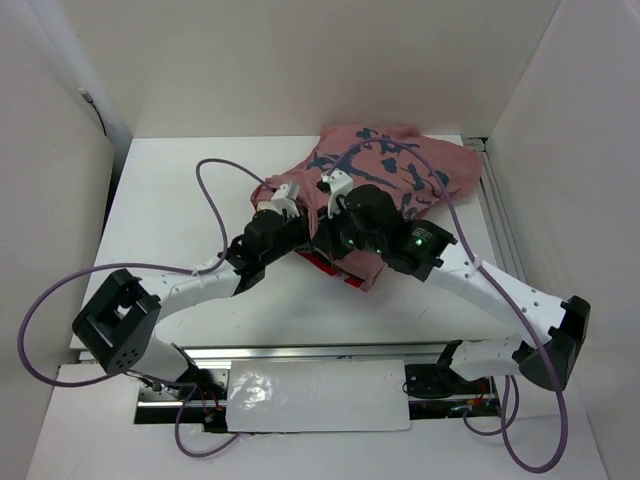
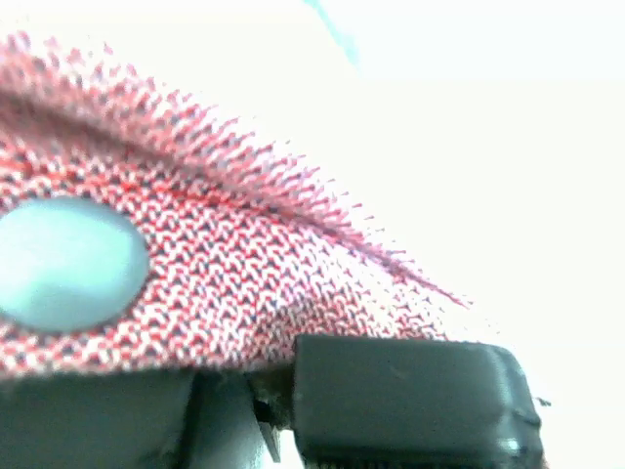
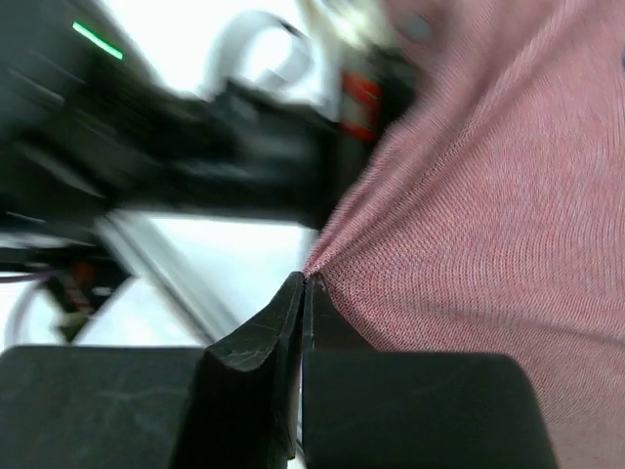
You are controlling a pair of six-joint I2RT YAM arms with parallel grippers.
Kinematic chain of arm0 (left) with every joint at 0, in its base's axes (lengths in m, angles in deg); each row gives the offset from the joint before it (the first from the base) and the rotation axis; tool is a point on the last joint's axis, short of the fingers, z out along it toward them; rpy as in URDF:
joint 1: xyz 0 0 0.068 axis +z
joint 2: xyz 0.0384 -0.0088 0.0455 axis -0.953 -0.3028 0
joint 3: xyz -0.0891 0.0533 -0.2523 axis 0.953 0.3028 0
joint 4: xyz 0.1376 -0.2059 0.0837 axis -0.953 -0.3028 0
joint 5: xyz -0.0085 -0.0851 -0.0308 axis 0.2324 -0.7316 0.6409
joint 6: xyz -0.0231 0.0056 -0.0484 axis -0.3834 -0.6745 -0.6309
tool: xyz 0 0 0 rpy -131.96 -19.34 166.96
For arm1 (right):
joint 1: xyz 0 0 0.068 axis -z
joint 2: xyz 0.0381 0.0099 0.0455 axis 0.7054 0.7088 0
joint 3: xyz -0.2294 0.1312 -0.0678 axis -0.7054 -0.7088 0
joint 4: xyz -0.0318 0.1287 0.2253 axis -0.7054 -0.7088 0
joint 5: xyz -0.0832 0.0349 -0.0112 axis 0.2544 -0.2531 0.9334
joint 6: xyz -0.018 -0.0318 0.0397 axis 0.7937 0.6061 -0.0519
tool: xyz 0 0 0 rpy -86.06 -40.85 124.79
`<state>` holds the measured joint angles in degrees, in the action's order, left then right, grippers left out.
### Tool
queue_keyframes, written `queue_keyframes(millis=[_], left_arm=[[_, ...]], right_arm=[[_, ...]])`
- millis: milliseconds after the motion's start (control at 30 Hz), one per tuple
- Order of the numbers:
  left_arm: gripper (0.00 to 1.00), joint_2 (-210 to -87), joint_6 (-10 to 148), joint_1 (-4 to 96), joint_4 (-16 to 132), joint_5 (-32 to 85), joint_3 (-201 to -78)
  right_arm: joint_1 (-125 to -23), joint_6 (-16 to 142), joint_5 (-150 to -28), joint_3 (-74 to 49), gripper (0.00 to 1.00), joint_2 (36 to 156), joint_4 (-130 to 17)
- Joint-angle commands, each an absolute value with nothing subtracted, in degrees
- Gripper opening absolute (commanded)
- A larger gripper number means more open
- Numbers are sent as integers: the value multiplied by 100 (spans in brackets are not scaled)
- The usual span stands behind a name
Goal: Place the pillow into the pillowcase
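Note:
The pillowcase (image 1: 400,170) lies bunched at the back centre-right of the table, dusty pink-red side up with dark calligraphy marks. A red-orange strip of the pillow shows under my grippers. The pillow shows only in part. My left gripper (image 1: 283,200) is at the case's near-left edge. In the left wrist view its fingers (image 2: 391,401) are closed under red-and-white weave (image 2: 244,264) that crosses the left and lower middle of the frame. My right gripper (image 1: 338,190) is beside it. In the right wrist view the right gripper (image 3: 304,293) pinches a fold of the pink fabric (image 3: 469,244).
White walls close in the table on the left, back and right. A metal rail (image 1: 300,355) and a white plate (image 1: 320,395) run along the near edge. Purple cables (image 1: 215,200) loop over the left side. My left arm shows blurred in the right wrist view (image 3: 195,147).

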<state>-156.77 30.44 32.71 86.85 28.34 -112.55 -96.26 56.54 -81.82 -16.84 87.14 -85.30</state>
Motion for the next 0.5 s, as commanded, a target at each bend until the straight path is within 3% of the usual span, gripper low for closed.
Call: queue_keyframes(millis=[0,200,367,400,467], left_arm=[[0,-15731,3753,3080,10464,4602,-11750],[0,-16962,3439,2896,11272,5555,-11840],[0,-17474,2998,2896,9849,5294,-12069],[2,-17378,2937,2896,9682,5031,-12016],[26,-17202,3024,2896,8957,4714,-11955]], right_arm=[[-10128,5470,-9749,-809,0,8625,-8106],[-10576,5470,-9698,158,0,9056,-8546],[-10630,5417,-9251,73,0,9136,-8546],[-10630,5356,-9110,-7,0,9084,-8546],[-10630,5295,-8890,-209,0,9021,-8406]])
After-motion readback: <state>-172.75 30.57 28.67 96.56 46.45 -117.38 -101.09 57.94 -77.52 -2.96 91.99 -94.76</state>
